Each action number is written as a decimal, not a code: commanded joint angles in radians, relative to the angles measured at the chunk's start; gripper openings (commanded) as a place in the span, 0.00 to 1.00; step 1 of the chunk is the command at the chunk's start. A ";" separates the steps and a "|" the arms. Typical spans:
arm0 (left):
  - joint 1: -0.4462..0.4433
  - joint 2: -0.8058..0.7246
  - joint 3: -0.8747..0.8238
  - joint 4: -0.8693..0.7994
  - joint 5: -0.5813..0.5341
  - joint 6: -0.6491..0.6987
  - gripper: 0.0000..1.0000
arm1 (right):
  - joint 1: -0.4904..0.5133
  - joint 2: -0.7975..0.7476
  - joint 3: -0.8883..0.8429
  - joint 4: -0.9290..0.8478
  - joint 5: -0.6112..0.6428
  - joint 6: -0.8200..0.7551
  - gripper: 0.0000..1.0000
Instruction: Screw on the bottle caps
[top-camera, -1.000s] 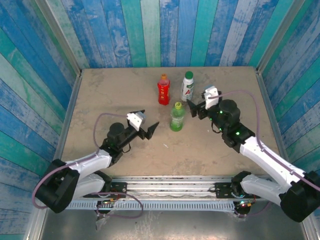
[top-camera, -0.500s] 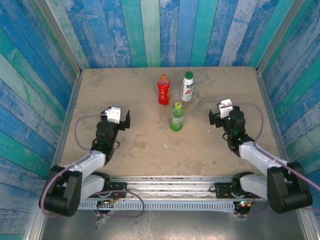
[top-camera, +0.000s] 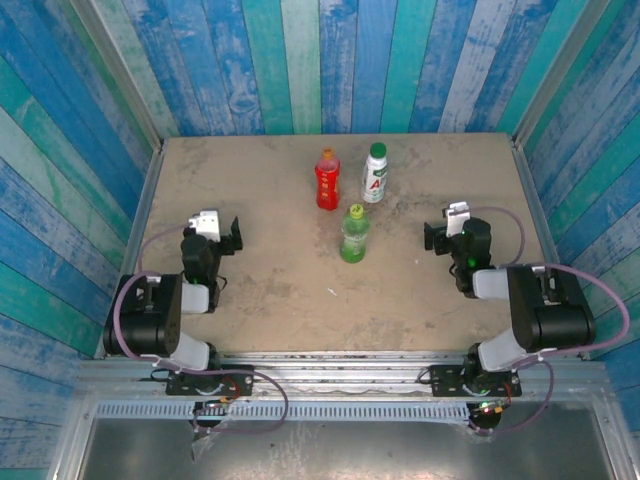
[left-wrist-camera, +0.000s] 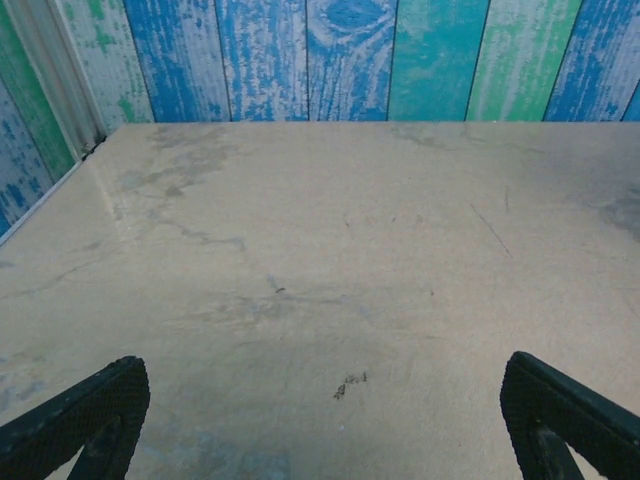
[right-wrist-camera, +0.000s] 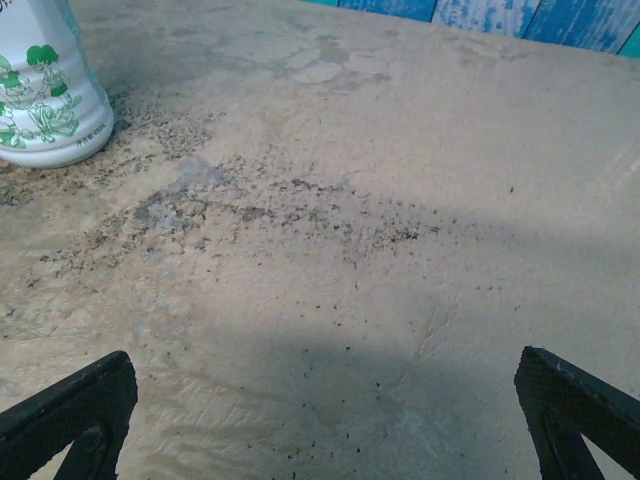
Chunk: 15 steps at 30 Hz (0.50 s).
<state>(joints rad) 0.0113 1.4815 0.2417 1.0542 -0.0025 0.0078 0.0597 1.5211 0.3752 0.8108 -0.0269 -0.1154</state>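
Both arms sit folded low at the near side. The left gripper (top-camera: 228, 238) has its jaws spread wide with nothing between them, and the right gripper (top-camera: 432, 237) is just as released and empty. Out in the far middle of the table (top-camera: 260, 290) stand three bottles, all upright. The red bottle (top-camera: 327, 184) wears the orange cap (top-camera: 327, 153), the white bottle (top-camera: 374, 181) the dark green cap (top-camera: 377, 149), and the clear green bottle (top-camera: 352, 240) the yellow-green cap (top-camera: 355, 211).

Every cap looks seated, but whether any is tight I cannot tell, and that's the danger: one merely resting or cross-threaded counts for nothing. The bottles stand near each other, so a wide-open jaw reaching for one could clip its neighbour over. They also look light, so twisting a cap without the other gripper bracing the body would likely just spin or tip the bottle.
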 joint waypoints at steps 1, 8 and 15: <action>0.003 0.028 0.029 0.035 0.012 -0.022 0.94 | -0.009 -0.008 0.039 0.006 -0.008 0.026 1.00; -0.001 0.020 0.033 0.019 0.003 -0.022 0.94 | -0.009 -0.006 0.040 0.009 -0.008 0.025 1.00; -0.001 0.023 0.033 0.019 0.002 -0.020 0.94 | -0.009 -0.004 0.042 0.007 -0.009 0.025 1.00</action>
<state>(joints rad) 0.0113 1.4841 0.2592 1.0611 -0.0013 -0.0044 0.0559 1.5204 0.4015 0.8158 -0.0277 -0.1009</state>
